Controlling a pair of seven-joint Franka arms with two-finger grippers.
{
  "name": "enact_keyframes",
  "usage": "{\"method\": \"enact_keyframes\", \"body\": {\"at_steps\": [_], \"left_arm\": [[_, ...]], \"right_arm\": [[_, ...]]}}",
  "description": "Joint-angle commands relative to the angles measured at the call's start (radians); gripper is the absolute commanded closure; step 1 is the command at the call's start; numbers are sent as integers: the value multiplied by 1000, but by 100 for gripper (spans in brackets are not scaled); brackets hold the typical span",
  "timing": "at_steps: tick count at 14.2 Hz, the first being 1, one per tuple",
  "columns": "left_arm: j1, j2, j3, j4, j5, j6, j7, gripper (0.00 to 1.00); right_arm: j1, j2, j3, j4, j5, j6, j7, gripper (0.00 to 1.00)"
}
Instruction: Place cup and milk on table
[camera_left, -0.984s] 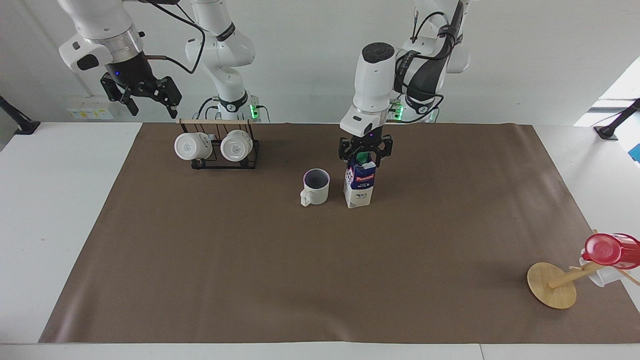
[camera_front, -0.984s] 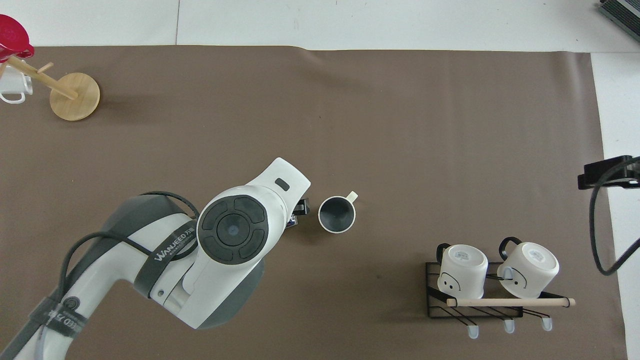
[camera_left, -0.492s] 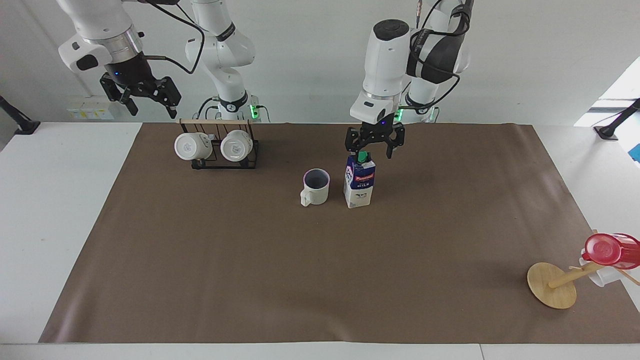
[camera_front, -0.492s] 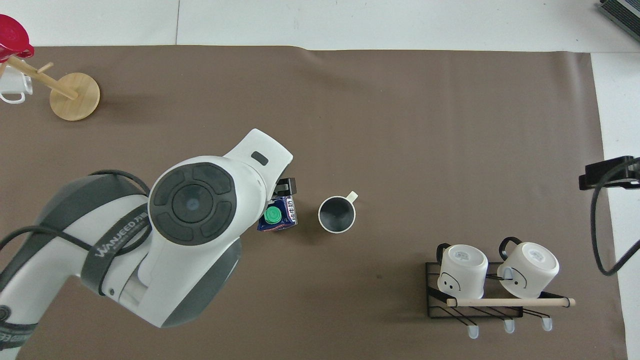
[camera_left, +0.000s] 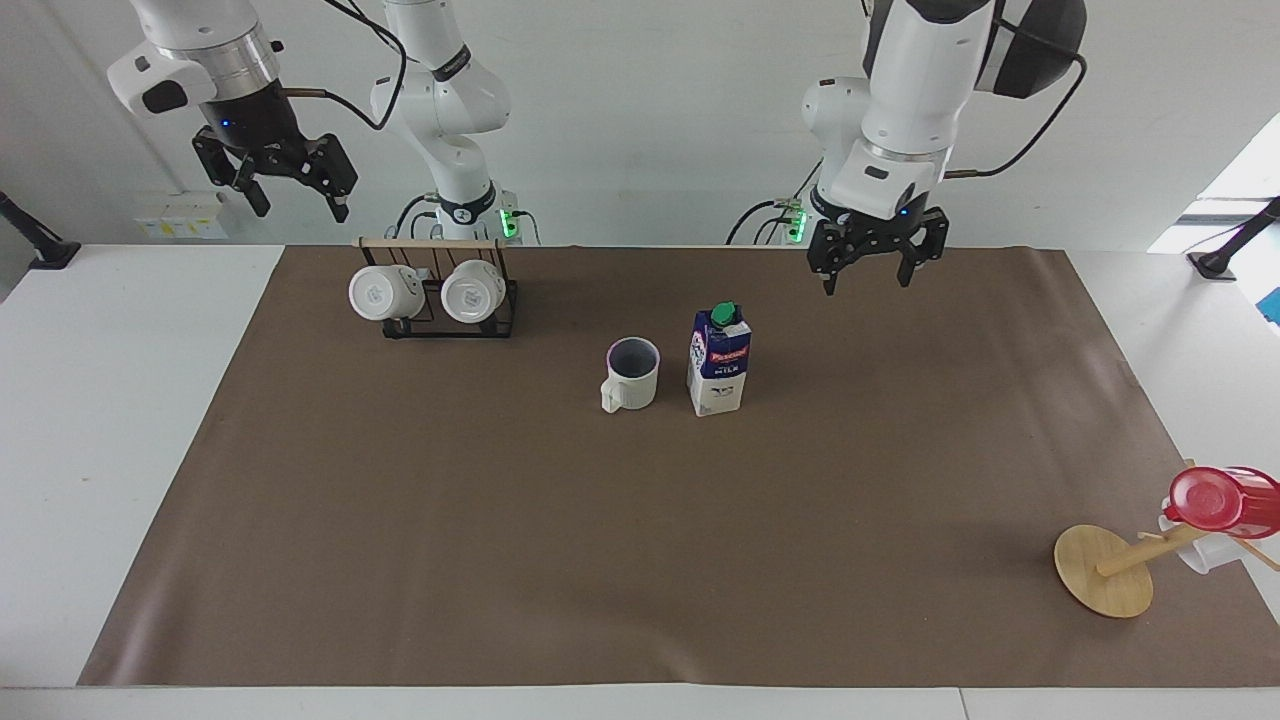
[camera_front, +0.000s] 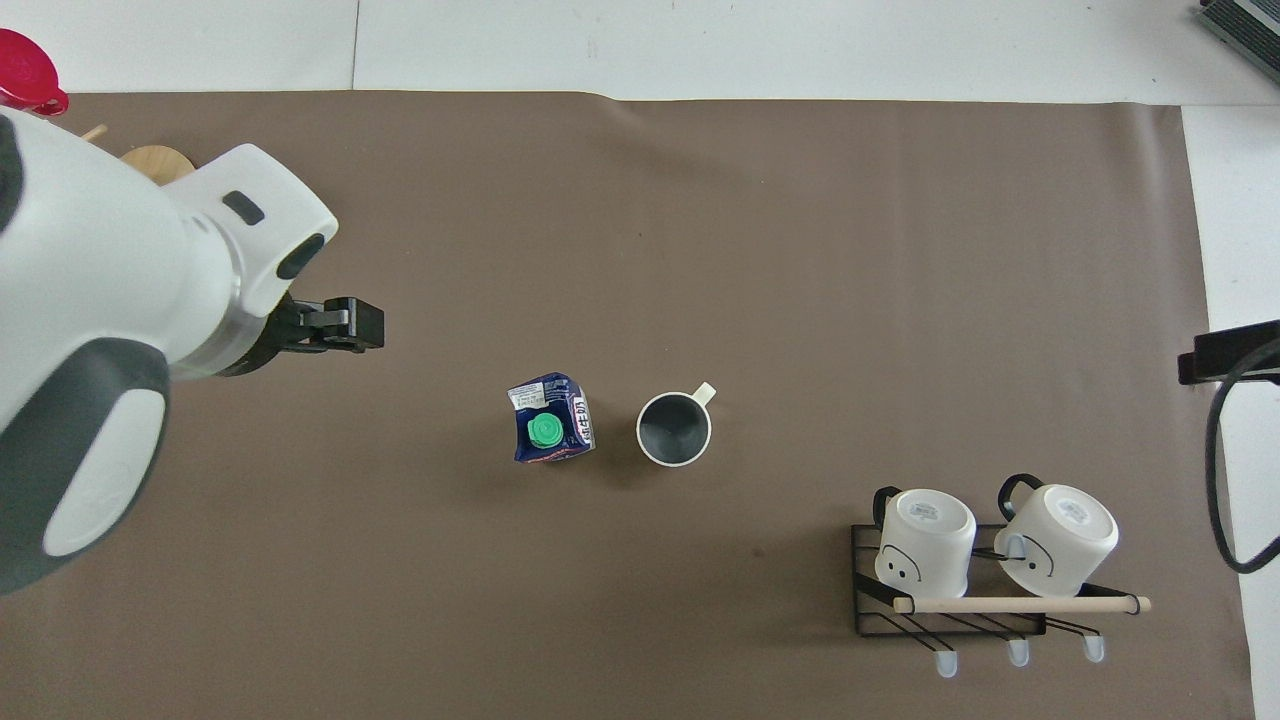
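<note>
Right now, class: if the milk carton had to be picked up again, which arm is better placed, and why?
Probably the left. The left gripper hangs open over the mat nearer the milk carton. The right gripper, also open, hangs up beyond the mug rack, with the cup between it and the carton.

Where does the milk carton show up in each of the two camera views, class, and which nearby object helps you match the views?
Facing view: the milk carton stands upright on the brown mat near the picture's middle.
Overhead view: the carton sits just below centre, seen from the top, green cap showing.
Shared landmark: the cream mug stands right beside it in both views, apart from it, toward the right arm's end of the table.
</note>
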Motion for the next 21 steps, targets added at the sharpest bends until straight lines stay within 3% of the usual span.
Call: {"method": "enact_keyframes", "body": {"at_steps": [1, 8, 14, 21], "left_arm": [[83, -5, -9, 41, -17, -71, 122, 0], [198, -11, -9, 66, -52, -188, 281, 0], [203, -18, 24, 98, -57, -226, 287, 0], [200, -50, 48, 72, -152, -222, 308, 0]], "right_arm": [[-5, -9, 1, -8, 1, -7, -27, 0], [-5, -9, 1, -8, 1, -7, -27, 0], [-5, -9, 1, -8, 1, -7, -27, 0], [-5, -9, 1, -8, 1, -7, -27, 0]]}}
